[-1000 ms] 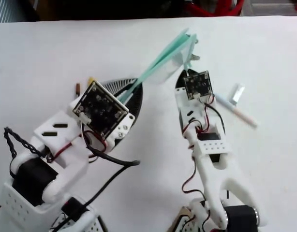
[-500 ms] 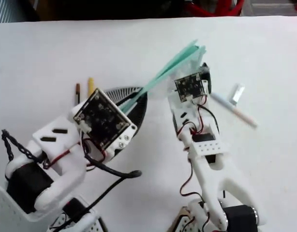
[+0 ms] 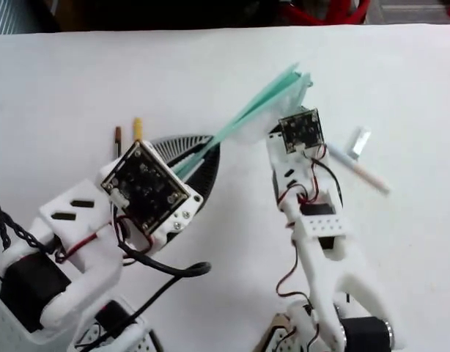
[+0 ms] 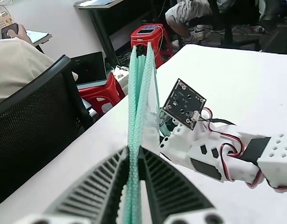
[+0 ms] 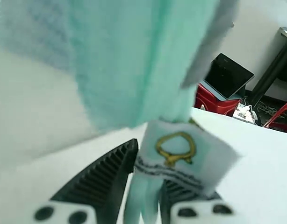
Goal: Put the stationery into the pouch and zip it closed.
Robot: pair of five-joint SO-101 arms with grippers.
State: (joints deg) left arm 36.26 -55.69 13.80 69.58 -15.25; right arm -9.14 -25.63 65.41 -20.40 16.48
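A mint-green pouch [image 3: 258, 106] with a clear side hangs lifted above the table, stretched between both arms. My left gripper [image 4: 133, 163] is shut on the green edge at its near-left end [image 3: 199, 155]. My right gripper [image 5: 147, 184] is shut on the green strip of the pouch [image 5: 134, 70], just below a white tag [image 5: 181, 156] with a gold ring on it; in the high view that gripper [image 3: 273, 136] sits under the pouch's far end. A pastel pen [image 3: 360, 170] lies on the table to the right. Two short pencils [image 3: 137, 129] lie to the left.
A small silvery piece [image 3: 359, 141] lies beside the pen. The right arm [image 4: 213, 149] reaches across close to the pouch in the left wrist view. Red stools [image 4: 153, 35] and a black chair [image 4: 36, 121] stand beyond the table's far edge.
The right gripper shifted slightly left along the pouch and then back right. The left arm drew back a little toward the near-left. The pouch stays held in the air.
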